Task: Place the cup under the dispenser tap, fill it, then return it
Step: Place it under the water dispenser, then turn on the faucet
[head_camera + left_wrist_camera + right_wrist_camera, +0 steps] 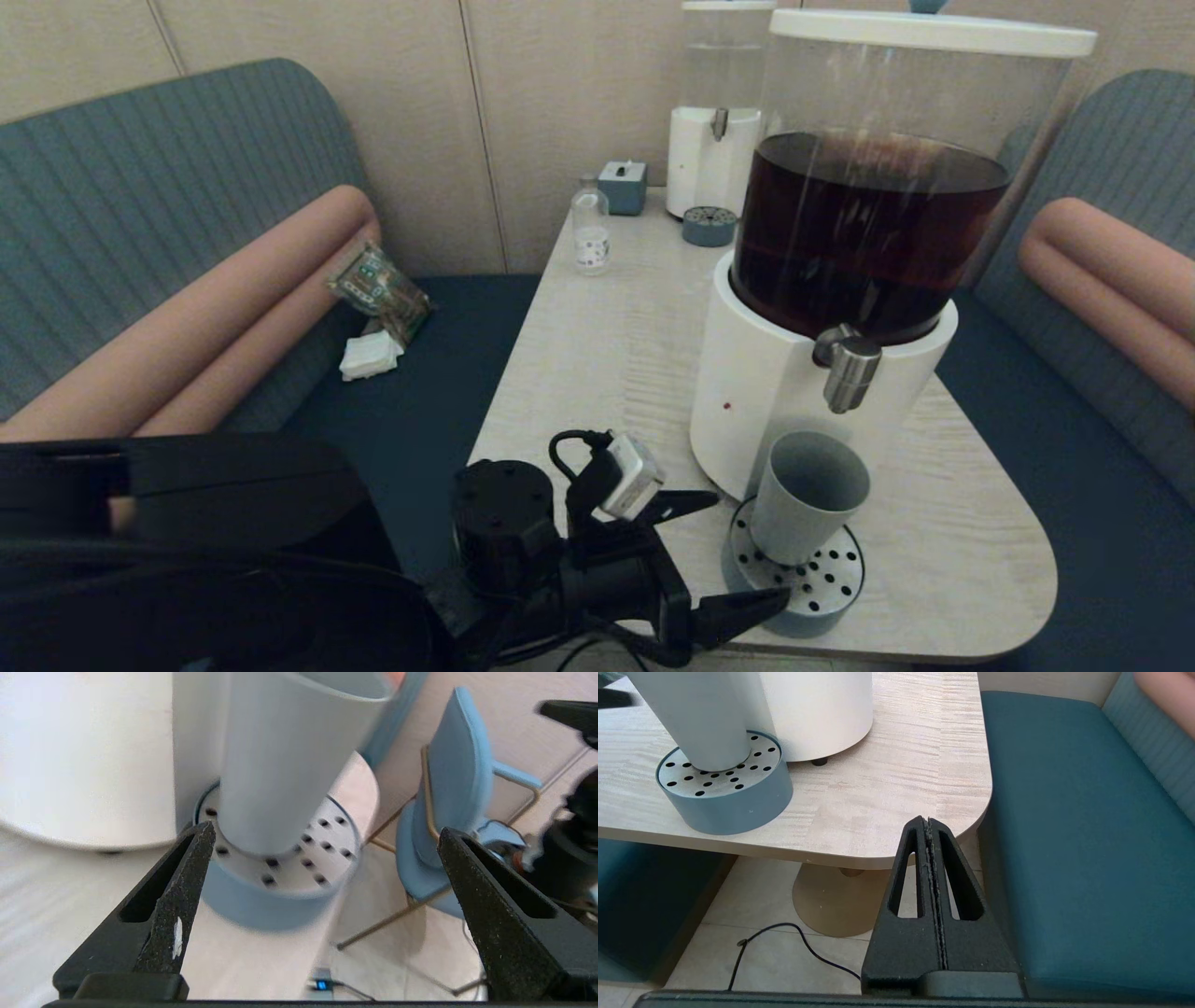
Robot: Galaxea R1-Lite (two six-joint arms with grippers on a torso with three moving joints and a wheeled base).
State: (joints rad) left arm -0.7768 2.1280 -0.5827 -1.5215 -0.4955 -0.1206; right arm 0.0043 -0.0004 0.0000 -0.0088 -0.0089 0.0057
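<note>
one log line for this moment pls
cup: small matte grey-blue tumbler on perforated drip tray under brushed-steel tap | left gripper: open beside cup | right gripper: shut, parked

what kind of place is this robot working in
Probably a café or canteen booth: padded bench seats flank a small table holding a big drink dispenser. The left gripper is open near the cup.

No text can be read; the small bottle [590,231] (white-labelled) shows only illegible marks.
</note>
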